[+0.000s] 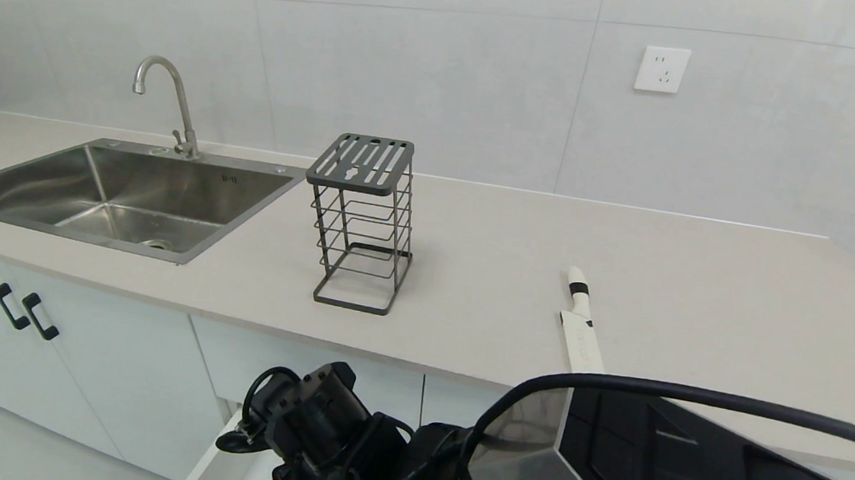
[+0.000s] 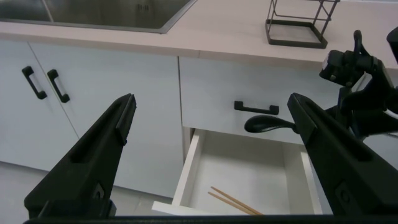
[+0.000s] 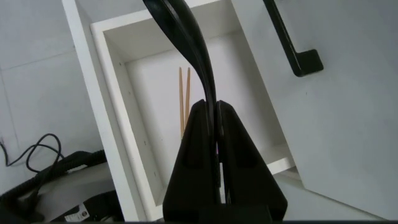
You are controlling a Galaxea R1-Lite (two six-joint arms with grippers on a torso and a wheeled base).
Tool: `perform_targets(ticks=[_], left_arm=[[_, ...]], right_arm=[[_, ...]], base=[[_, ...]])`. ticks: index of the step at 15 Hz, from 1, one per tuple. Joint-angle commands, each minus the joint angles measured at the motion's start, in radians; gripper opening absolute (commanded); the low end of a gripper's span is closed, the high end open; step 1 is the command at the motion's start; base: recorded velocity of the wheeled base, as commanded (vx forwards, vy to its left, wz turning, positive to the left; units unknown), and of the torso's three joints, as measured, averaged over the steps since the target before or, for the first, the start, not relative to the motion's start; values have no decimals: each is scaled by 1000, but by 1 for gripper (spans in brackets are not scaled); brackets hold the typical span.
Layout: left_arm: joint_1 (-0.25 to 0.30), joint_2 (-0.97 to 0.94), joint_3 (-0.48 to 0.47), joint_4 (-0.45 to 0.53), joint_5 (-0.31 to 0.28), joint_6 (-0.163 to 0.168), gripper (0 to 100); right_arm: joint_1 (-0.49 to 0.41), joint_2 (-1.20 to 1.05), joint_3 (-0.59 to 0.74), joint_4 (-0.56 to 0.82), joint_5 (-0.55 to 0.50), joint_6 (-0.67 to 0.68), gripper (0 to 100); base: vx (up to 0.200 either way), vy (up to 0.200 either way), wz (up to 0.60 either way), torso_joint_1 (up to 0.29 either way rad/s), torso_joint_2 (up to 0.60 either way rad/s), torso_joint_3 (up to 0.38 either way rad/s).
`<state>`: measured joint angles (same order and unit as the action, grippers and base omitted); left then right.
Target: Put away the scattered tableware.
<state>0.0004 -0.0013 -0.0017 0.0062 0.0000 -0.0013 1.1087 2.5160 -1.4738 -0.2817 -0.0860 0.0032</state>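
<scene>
While your right gripper [image 3: 216,107] is pressed tight on the handle of the black spoon [image 3: 186,43], it hangs over the open white drawer [image 3: 249,106]. A pair of wooden chopsticks [image 3: 184,99] lies on the drawer floor beneath the spoon. Your left gripper [image 2: 211,102] has its fingers [image 2: 93,155] spread wide with nothing between them, and it faces the drawer from the front. Up on the counter [image 1: 698,292], the white knife [image 1: 581,328] lies flat at about 4 o'clock from the wire rack [image 1: 362,223], well apart from it and near the counter's front edge. The sink [image 1: 118,193] sits at 9 o'clock from the rack.
</scene>
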Motion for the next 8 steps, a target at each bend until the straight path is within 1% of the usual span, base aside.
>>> perform_targets(ticks=[1,4,6,8], left_arm=[[1,1,0,0,0,0,100],[1,1,0,0,0,0,100],[0,1,0,0,0,0,100],[1,1,0,0,0,0,100]], right_arm=[[0,3,0,-1,-1,0,0],[5,1,-2,-2,-1,4,0],[8,1,-6,-2,0,8,0],[16,0,-8,-2,2,8,0]], base=[[0,0,0,0,0,0],[0,0,0,-7,15,17],[0,0,0,-122,315,200],[0,0,0,-156,454,285]])
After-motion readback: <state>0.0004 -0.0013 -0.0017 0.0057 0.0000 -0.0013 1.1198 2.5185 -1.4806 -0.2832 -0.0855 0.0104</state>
